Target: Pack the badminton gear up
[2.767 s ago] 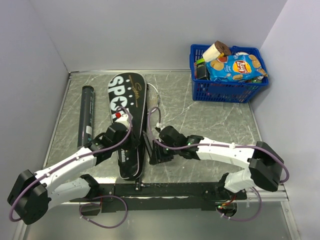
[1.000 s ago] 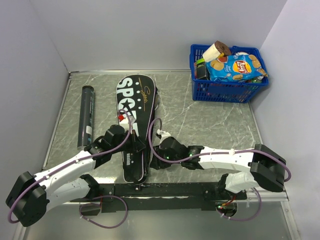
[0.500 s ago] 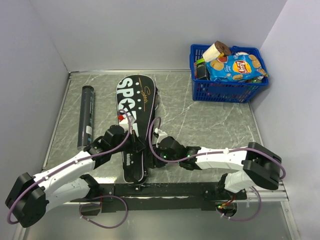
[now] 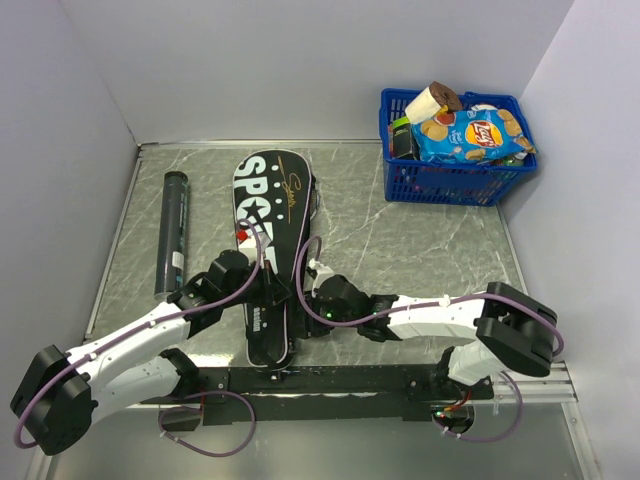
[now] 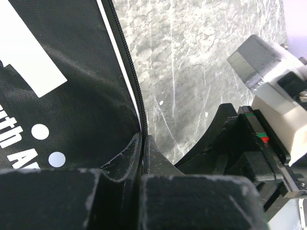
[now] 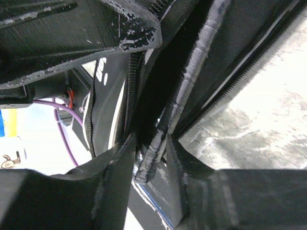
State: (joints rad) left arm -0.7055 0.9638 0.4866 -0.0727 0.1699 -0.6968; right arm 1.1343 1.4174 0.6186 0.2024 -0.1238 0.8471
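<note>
The grey marbled table (image 4: 420,250) fills most of the top view. The black "SPORT" cover (image 4: 272,215) lies lengthwise left of centre, its wide end toward the upper part of the frame and its narrow end near the bottom edge. The blue basket (image 4: 450,182) of snack packets stands in the upper right corner. The black tube (image 4: 172,232) lies at the left, well apart from the cover. The left pincer (image 5: 142,140) is clenched on the cover's zip edge at its lower half. The right pincer (image 6: 151,146), just beside it, is closing on a ribbed black racket handle (image 6: 192,81) at the cover's open seam.
</note>
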